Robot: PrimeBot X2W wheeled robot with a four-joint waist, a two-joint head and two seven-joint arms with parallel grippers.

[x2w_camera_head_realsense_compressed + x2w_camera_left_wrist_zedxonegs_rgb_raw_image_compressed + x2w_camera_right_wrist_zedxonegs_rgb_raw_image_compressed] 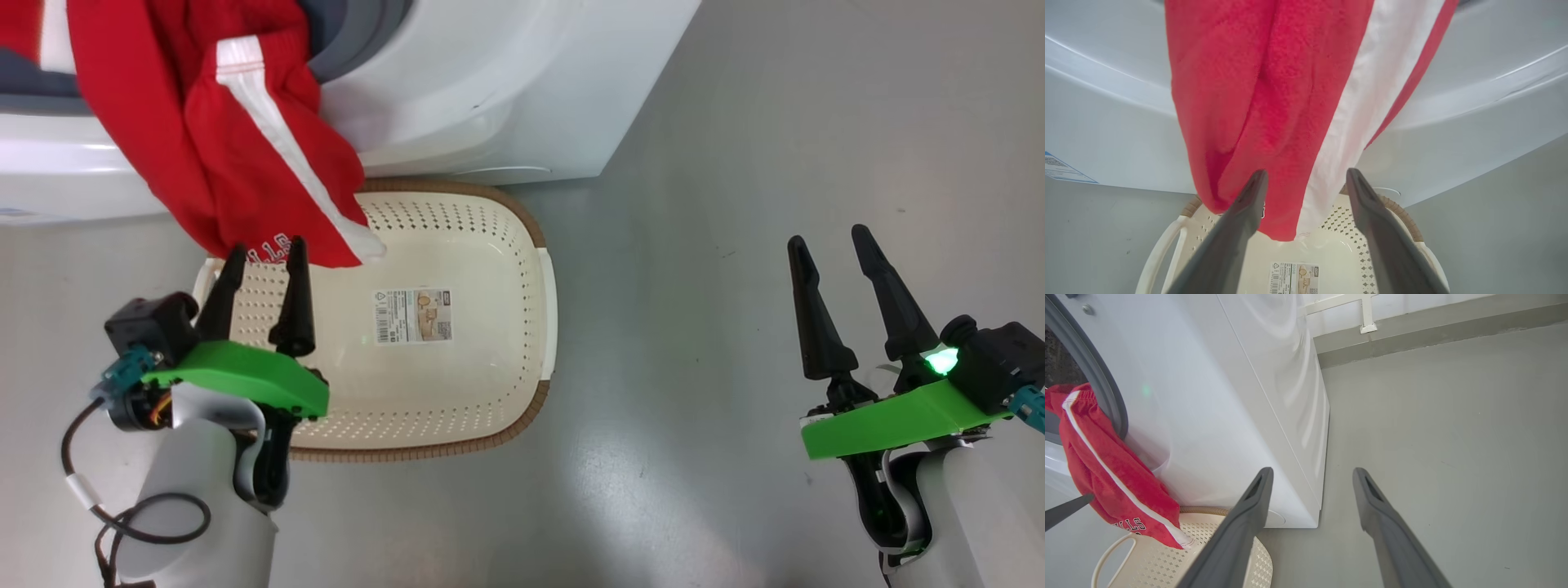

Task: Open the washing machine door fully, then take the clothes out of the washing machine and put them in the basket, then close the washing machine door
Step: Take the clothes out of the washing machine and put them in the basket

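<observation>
Red clothes (245,147) with a white stripe hang out of the washing machine (506,82) past its grey rubber ring (359,41). They drape down its white front, and the hem dangles over the far left corner of the cream basket (549,310). My left gripper (266,247) is open just under that hem. In the left wrist view the clothes (1249,102) hang loose between the spread fingers of the left gripper (1307,171), above the basket (1412,232). My right gripper (829,237) is open over bare floor to the right. The washing machine door is out of view.
A label sticker (414,314) lies on the basket's floor. Grey floor (735,163) stretches to the right of the washing machine (1229,396), up to a wall skirting (1412,339). A blue label (1061,171) is on the machine's lower front.
</observation>
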